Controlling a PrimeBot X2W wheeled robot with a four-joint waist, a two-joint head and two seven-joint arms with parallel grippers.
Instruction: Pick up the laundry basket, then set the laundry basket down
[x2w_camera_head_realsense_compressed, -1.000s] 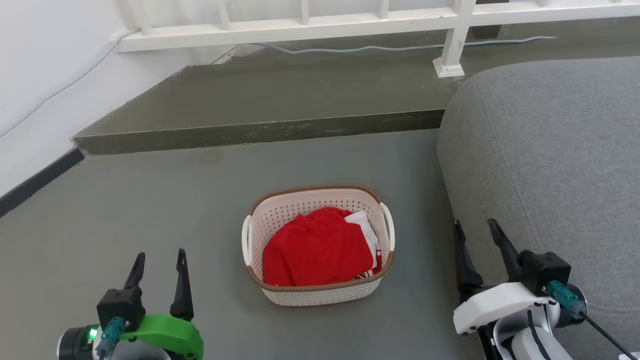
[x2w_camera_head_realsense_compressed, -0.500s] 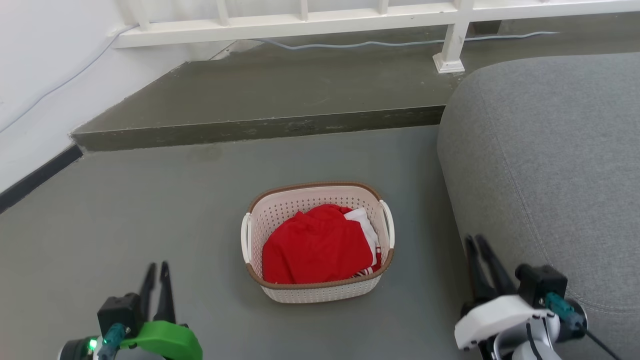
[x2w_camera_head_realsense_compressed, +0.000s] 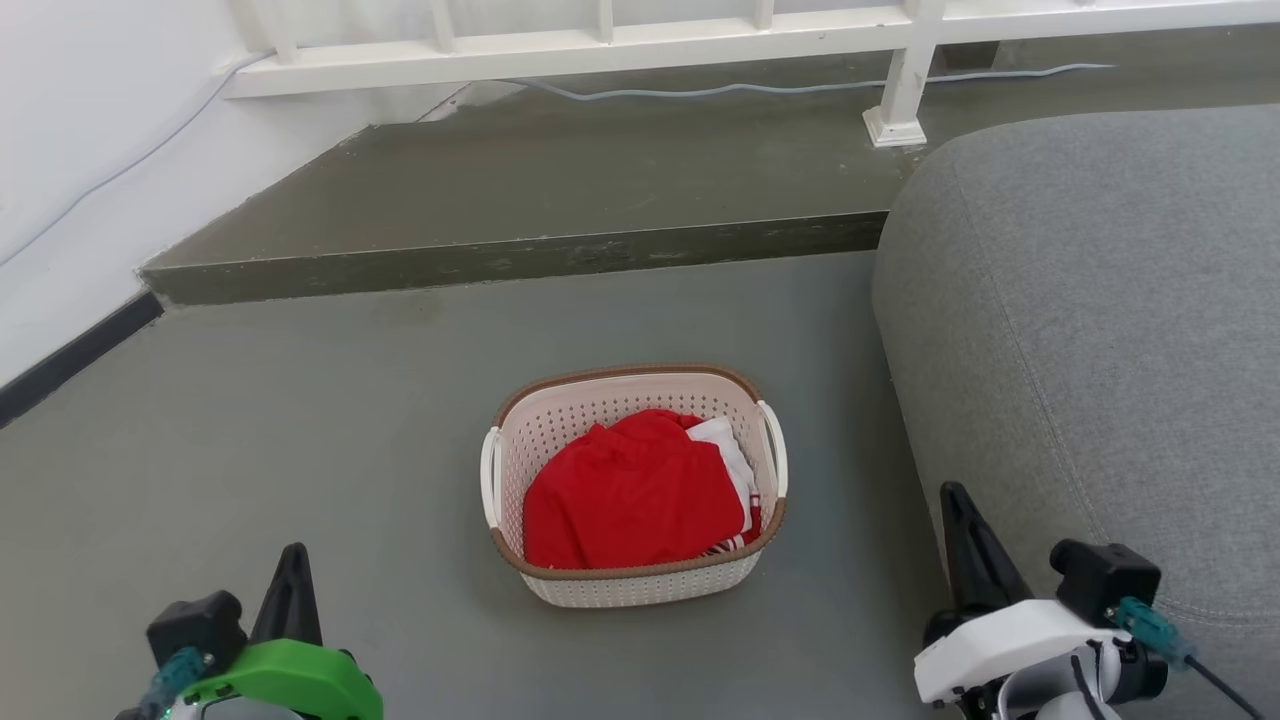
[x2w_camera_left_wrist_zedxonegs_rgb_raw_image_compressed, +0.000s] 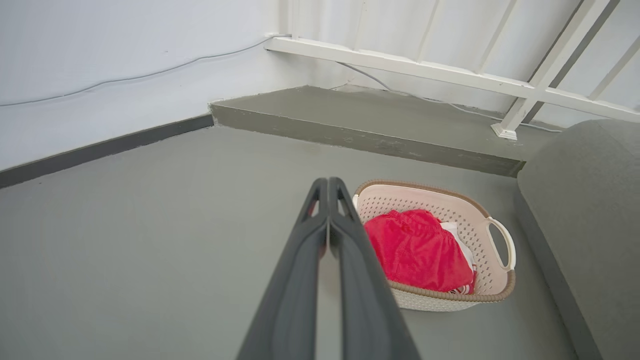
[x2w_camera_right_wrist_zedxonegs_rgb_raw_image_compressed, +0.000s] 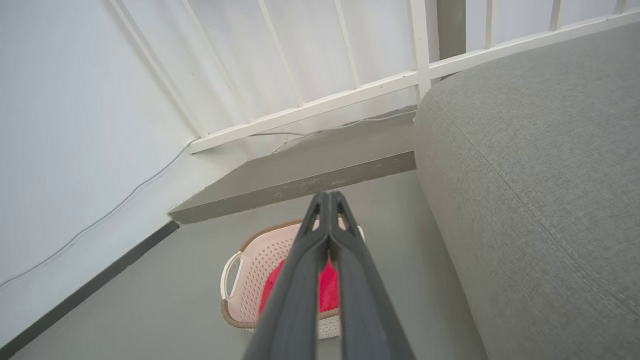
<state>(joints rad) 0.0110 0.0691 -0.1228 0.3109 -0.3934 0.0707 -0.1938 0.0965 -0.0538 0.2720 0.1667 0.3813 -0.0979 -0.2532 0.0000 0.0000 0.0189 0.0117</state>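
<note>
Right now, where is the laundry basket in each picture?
Head view: laundry basket, lower middle.
Left wrist view: laundry basket, right of middle.
Right wrist view: laundry basket, near the bottom, just left of middle.
Shared landmark: the white railing, beyond the basket in every view.
</note>
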